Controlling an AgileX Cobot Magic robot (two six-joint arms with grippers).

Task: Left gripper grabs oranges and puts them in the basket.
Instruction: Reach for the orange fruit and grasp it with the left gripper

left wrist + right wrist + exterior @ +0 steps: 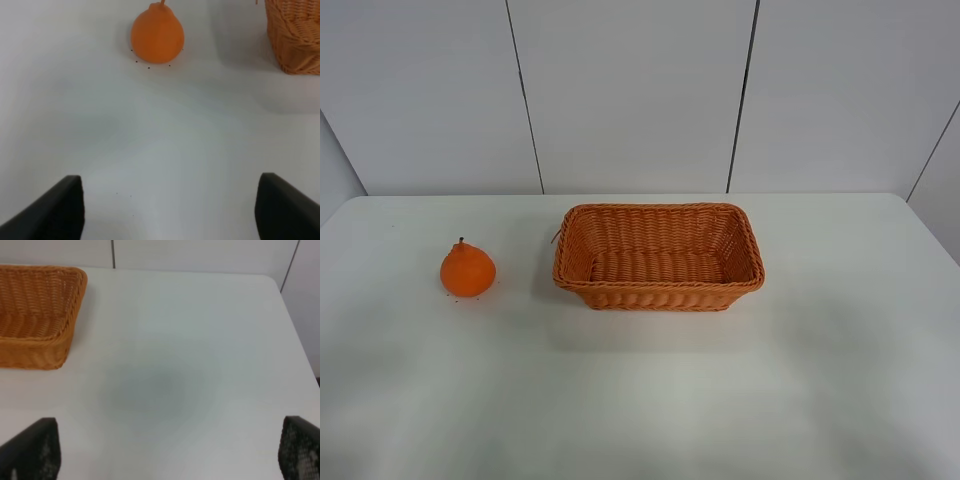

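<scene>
Orange [157, 35] pickup is not yet begun. The left gripper [167, 202] has its fingers [52, 210] spread wide with nothing between them, and it is well apart from the fruit, which sits on the worktop [640, 400] ahead of the gap. The right gripper [170, 450] is likewise spread wide and holds nothing.

Status, as judged from the present layout:
- Done: none of the task.
- Left: approach, closure on the fruit, lift, carry to the basket [660, 293], release.

In the exterior high view the fruit [468, 270] stands upright, stem up, near the basket on its left side but not touching it. The basket interior shows only bare weave.

Limits of view:
- Only the finger ends show in each wrist view; the palms and arms are cut off.
- Neither arm appears in the exterior high view.
- Both wrist views cut the basket [295, 35] off at the frame edge, showing only part of it.
- Small dark specks around the fruit's base cannot be identified.
</scene>
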